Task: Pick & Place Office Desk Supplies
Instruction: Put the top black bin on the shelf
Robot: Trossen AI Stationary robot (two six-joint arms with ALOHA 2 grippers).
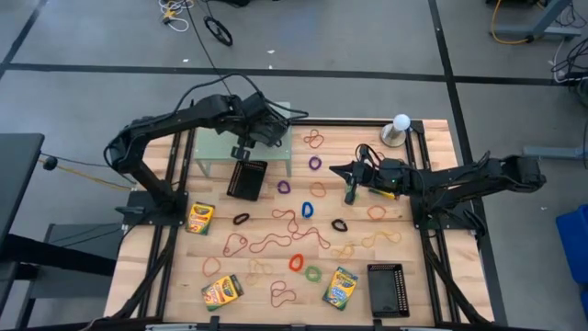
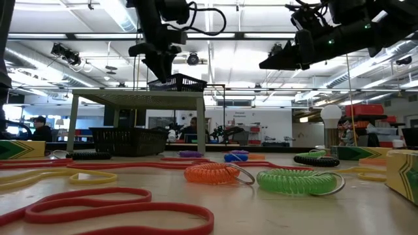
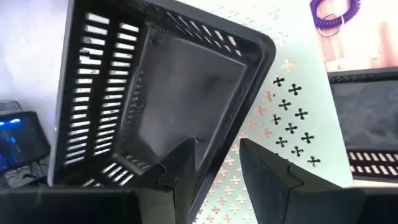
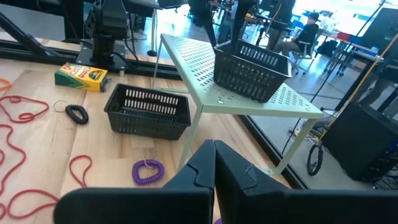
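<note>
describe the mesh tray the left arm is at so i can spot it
Find the pale green perforated shelf at the table's back left. The black mesh tray sits on top of it, at the left end effector; the other nearby tray rests on the wood below.

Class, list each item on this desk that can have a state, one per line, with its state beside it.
Left claw: part open around the mesh tray's wall.
Mesh tray on the shelf: upright, empty, not yet gripped.
Mesh tray beside the shelf: upright on the table, empty.
Third mesh tray: upright, empty, untouched.
Right claw: shut, holding nothing, above the table.
Crayon boxes: closed, lying flat.
Green shelf: standing upright.
</note>
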